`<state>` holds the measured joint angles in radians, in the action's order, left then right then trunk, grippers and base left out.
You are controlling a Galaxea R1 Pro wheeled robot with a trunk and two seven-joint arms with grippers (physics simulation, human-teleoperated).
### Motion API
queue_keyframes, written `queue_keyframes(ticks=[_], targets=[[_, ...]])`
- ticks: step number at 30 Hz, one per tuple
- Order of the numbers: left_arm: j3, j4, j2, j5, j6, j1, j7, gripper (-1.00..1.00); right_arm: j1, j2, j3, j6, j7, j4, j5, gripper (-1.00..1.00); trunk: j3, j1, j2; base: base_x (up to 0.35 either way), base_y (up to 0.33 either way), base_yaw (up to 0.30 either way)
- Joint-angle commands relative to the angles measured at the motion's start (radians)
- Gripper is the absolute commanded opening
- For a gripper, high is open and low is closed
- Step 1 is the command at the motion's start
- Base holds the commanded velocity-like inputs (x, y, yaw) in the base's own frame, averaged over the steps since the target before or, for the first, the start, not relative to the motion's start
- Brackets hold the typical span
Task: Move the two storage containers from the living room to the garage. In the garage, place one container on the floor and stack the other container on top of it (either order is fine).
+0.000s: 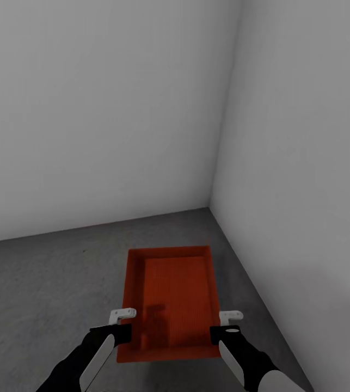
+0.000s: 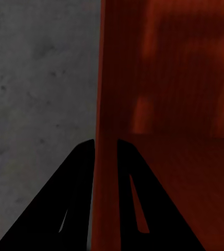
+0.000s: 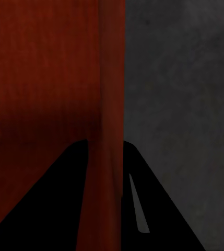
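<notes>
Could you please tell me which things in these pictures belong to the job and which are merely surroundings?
Job:
- orange-red container
- left gripper, clamped on its wall
- right gripper, clamped on the opposite wall
- concrete floor

Surroundings:
- grey-white walls

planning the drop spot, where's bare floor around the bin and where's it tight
Bare concrete floor stretches left of the storage container to the back wall, with a strip beyond its far rim. It is tight on the right, where the side wall runs close. Left tool and right tool each straddle a container wall.
</notes>
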<state>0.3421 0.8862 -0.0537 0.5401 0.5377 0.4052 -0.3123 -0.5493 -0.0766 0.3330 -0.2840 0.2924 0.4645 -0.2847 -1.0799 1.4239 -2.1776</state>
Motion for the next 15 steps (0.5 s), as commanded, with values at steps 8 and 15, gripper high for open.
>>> queue_keyframes(ticks=[8,15], targets=[[0.0,0.02,-0.002,0.001,-0.085,0.001,-0.01,-1.0,0.0,0.001,-0.002,-0.006,0.005,0.0,-0.008,-1.0,-0.013,0.0,0.0,0.0,0.0,0.0],[0.0,0.02,-0.002,0.002,-0.085,0.001,-0.01,-1.0,0.0,0.001,-0.002,-0.006,0.005,0.0,-0.008,-1.0,-0.024,0.0,0.0,0.0,0.0,0.0]])
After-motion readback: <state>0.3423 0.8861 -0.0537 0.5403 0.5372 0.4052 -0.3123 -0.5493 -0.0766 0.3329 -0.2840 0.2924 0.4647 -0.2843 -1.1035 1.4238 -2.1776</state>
